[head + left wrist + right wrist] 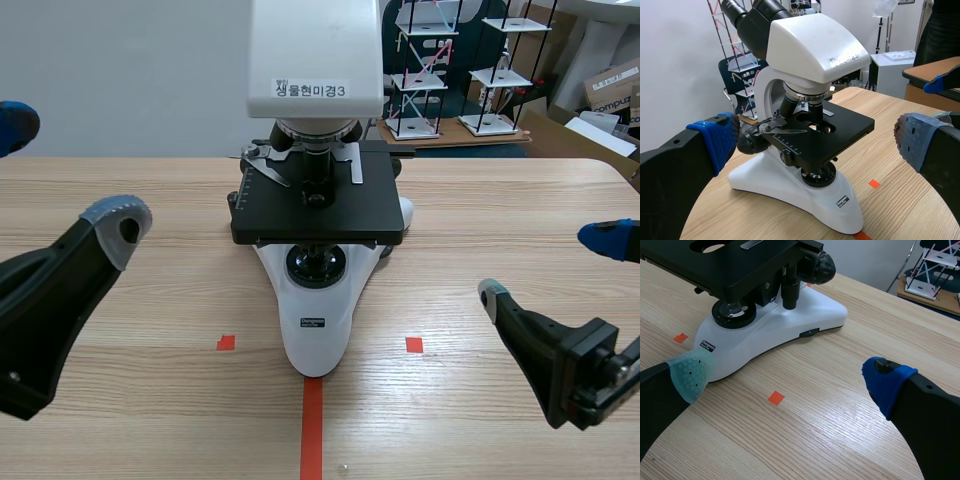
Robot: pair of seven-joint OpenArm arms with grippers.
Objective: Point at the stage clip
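I see all three views in bright, even indoor light that seems to fall from overhead. The microscope (316,300) throws only a faint, soft-edged shadow onto the table (500,230) around its foot. Its white head (810,45) carries a mild sheen, with no harsh glare. Beneath the black stage (735,262) the white base (790,325) sits in deeper shade.

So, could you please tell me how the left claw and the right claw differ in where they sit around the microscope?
The left claw hangs level with the black stage; the right claw sits nearer the robot, level with the white base. The left claw faces the stage clip; the right claw faces the base's side. Both are open and touch nothing.
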